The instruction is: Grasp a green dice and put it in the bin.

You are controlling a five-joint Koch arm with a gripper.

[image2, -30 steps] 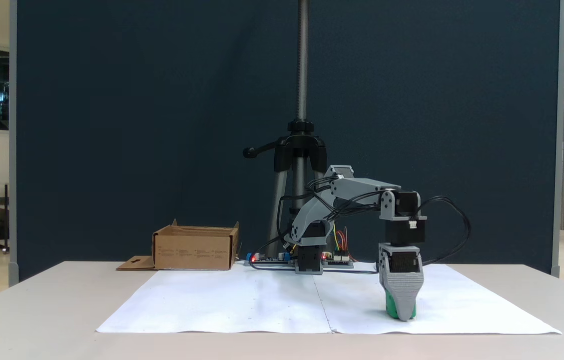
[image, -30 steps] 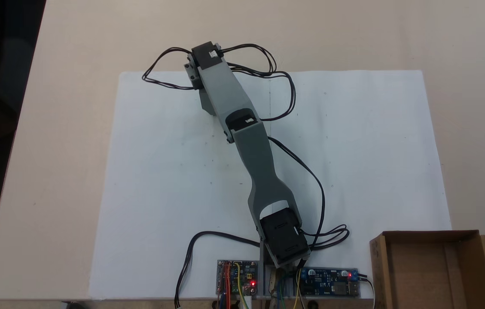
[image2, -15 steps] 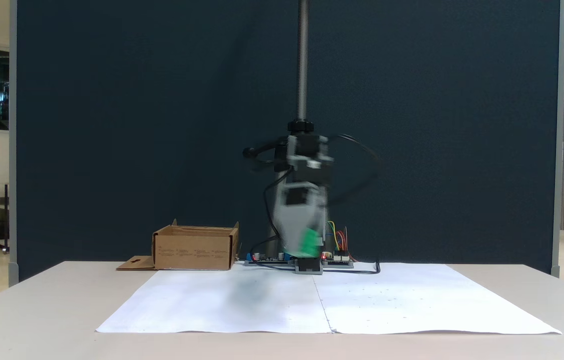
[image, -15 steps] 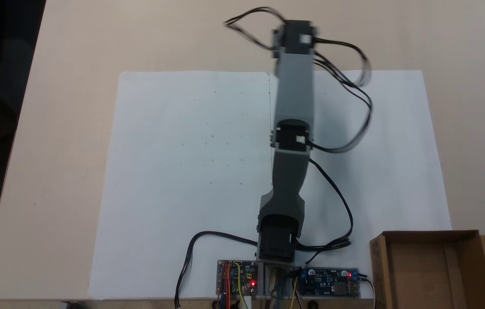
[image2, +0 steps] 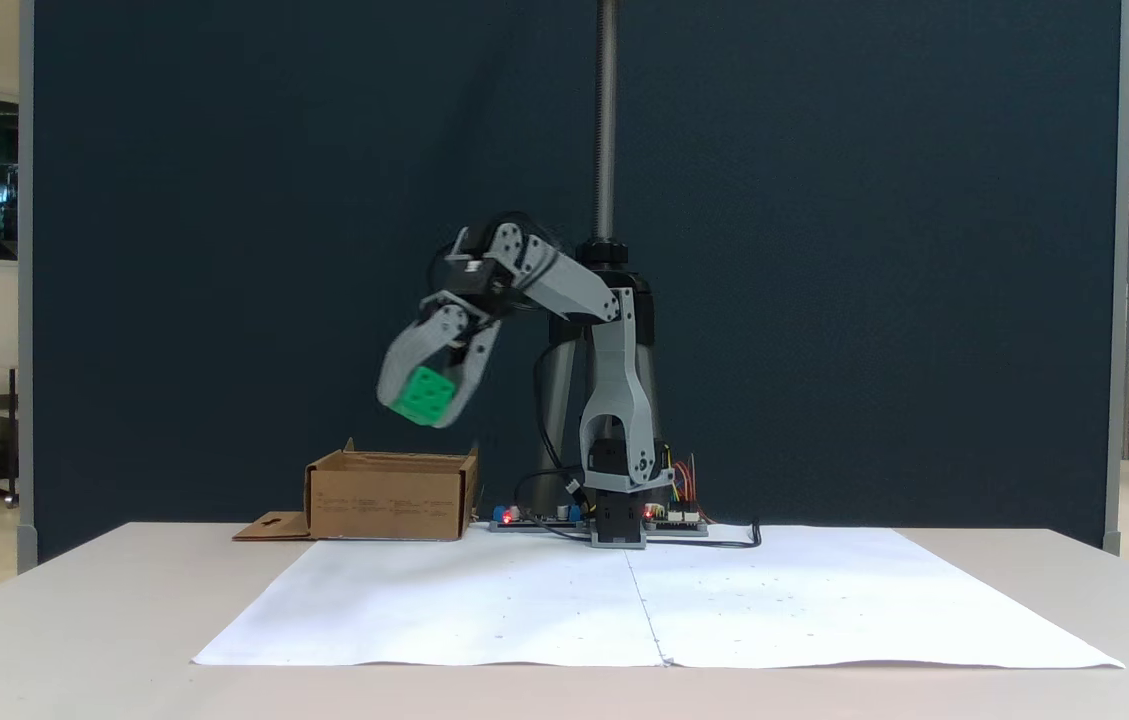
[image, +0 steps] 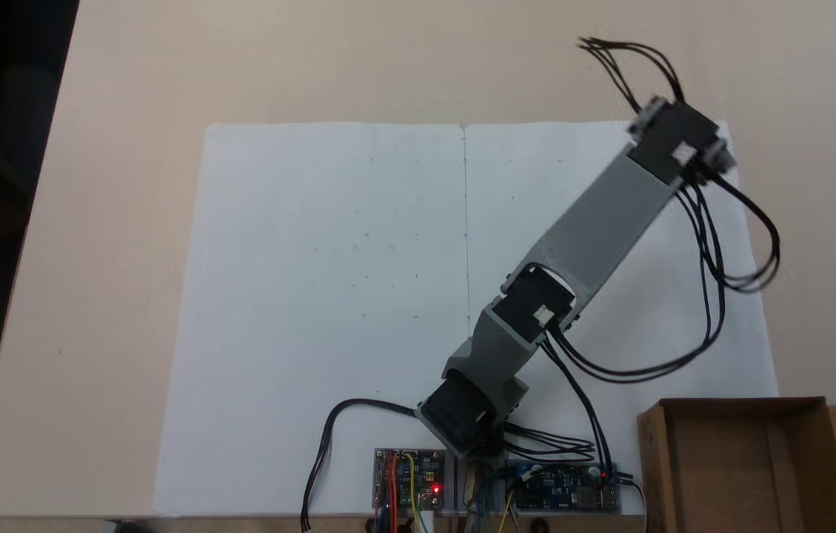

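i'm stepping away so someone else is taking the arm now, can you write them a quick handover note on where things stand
Gripper: shut on the green dice, held high in the air with the fingers pointing down.
Box: on the table beside the arm's base, open top, nothing seen inside from above.
Done: dice grasped and lifted clear of the white paper.
Left: from the side, the dice hangs above the box; from above, the arm's end is not over it yet. Bring it over the opening, lower, release.

Green dice (image2: 423, 395), same-green pips; grey end effector (image2: 416, 411). Bin (image2: 390, 494) plain brown cardboard. White paper sheets (image: 329, 296) on beige surface (image: 129, 148)
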